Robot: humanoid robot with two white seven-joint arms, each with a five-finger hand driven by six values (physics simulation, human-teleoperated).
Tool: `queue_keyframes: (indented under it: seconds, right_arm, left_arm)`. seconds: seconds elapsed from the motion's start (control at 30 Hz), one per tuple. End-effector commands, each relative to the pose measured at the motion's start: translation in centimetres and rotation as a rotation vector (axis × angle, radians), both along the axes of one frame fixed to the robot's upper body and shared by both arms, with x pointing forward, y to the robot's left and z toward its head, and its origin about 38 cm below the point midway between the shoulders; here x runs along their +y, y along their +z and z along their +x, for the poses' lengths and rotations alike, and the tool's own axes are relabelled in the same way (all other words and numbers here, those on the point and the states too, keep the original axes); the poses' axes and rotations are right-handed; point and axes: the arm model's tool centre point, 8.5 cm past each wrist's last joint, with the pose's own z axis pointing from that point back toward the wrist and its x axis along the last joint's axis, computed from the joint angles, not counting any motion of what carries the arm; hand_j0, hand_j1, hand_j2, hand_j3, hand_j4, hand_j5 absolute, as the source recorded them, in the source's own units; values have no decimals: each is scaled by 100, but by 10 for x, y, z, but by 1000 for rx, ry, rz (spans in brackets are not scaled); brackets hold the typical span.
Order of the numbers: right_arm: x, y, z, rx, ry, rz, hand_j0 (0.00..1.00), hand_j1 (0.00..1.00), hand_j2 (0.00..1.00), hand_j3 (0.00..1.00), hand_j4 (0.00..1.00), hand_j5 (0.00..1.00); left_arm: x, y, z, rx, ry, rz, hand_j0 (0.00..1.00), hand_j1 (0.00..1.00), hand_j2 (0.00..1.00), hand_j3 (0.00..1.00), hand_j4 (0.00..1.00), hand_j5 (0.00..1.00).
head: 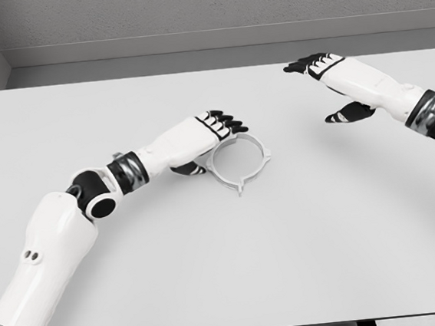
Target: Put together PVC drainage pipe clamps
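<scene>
I have the left hand (212,126) at the upper left edge of the clamp ring (237,159), which lies flat near the middle of the white surface (325,237). Its fingers (227,122) reach over the rim and the thumb sits low on the near side, so the hand looks set around the ring's edge, but I cannot tell whether they are actually gripping it. The right hand (331,83) hovers well apart toward the far right, fingers spread and holding nothing.

To do this step well, I would pinch the rim firmly between thumb and fingers before lifting, keep the ring level, and leave the small tab (240,187) at its near edge free, since I judge that is where it fastens. The ring is thin and may slide away under a glancing touch.

I can read no brand, label or writing anywhere.
</scene>
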Motion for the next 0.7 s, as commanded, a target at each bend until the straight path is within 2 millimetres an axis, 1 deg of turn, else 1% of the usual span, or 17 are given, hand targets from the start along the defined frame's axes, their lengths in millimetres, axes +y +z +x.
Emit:
queue_keyframes:
  seconds: [0.0, 0.2, 0.27, 0.67]
  right_arm:
    - [0, 1, 0, 0, 0, 5, 100, 100, 100, 100, 100, 100]
    - [0, 1, 0, 0, 0, 5, 100, 100, 100, 100, 100, 100]
    - [0, 1, 0, 0, 0, 5, 100, 100, 100, 100, 100, 100]
    - [0, 1, 0, 0, 0, 6, 100, 100, 100, 100, 100, 100]
  left_arm:
    - [-1, -2, 0, 6, 0, 1, 100, 100, 100, 100, 100, 100]
    - [-5, -3, 0, 10, -5, -3, 100, 100, 100, 100, 100, 100]
    - [-4, -7, 0, 21, -1, 0, 100, 100, 100, 100, 100, 100]
    - [-11, -8, 3, 33, 1, -12, 100, 100, 100, 100, 100, 100]
